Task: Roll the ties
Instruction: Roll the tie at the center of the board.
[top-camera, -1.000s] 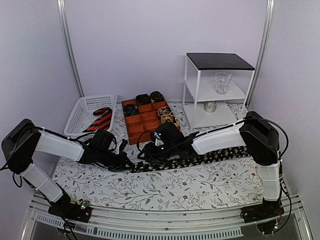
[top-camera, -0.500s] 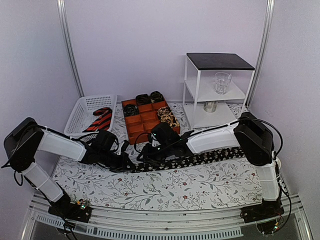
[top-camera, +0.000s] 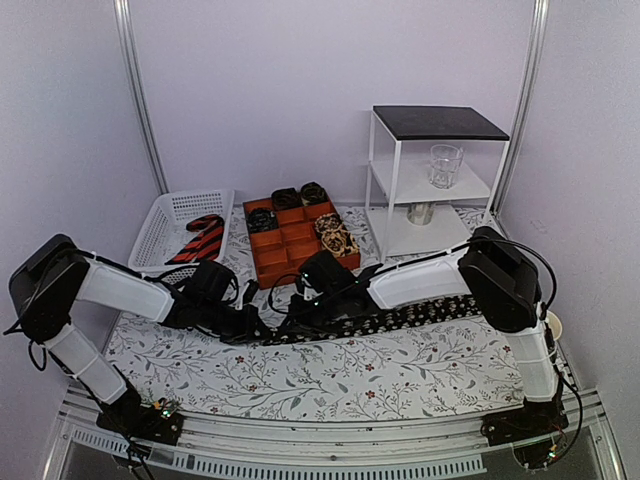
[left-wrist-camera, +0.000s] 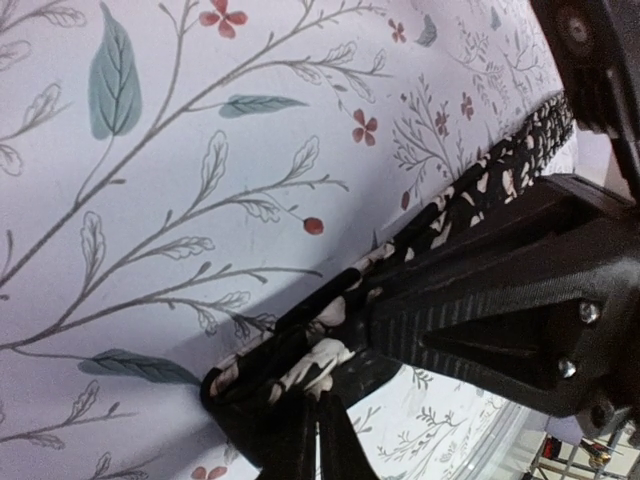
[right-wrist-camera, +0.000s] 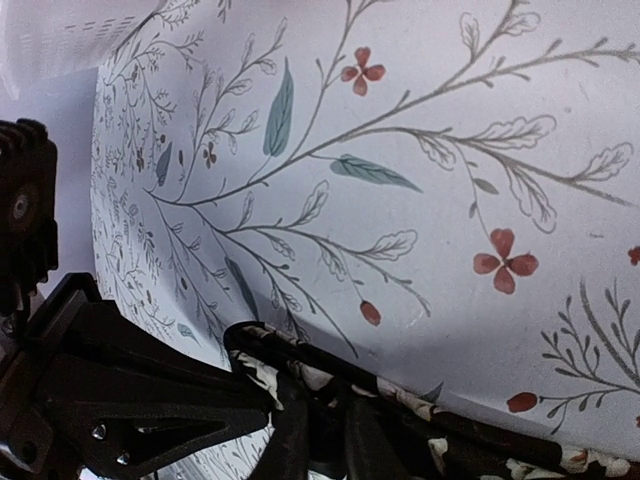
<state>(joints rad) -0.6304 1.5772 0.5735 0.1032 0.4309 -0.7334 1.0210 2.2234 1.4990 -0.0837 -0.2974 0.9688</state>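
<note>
A long black tie (top-camera: 420, 315) with pale blotches lies stretched across the floral cloth, from the middle out to the right. Its left end is folded over; the left wrist view shows the tie (left-wrist-camera: 500, 170) running away from that fold. My left gripper (top-camera: 250, 325) is shut on the folded end, its fingertips (left-wrist-camera: 320, 440) pressed together on the fabric. My right gripper (top-camera: 290, 318) sits right beside it, nearly touching. In the right wrist view its narrow jaws (right-wrist-camera: 328, 440) straddle and pinch the tie (right-wrist-camera: 290, 370) at the fold.
An orange compartment tray (top-camera: 292, 262) behind the grippers holds several rolled ties. A white basket (top-camera: 165, 222) at the back left holds a red-and-black striped tie (top-camera: 200, 238). A white shelf unit (top-camera: 430, 190) with a glass (top-camera: 445, 165) stands at the back right.
My right arm has come down on the tie beside the left gripper, and its jaws have narrowed onto the fabric. The left gripper has kept its hold and barely moved.
</note>
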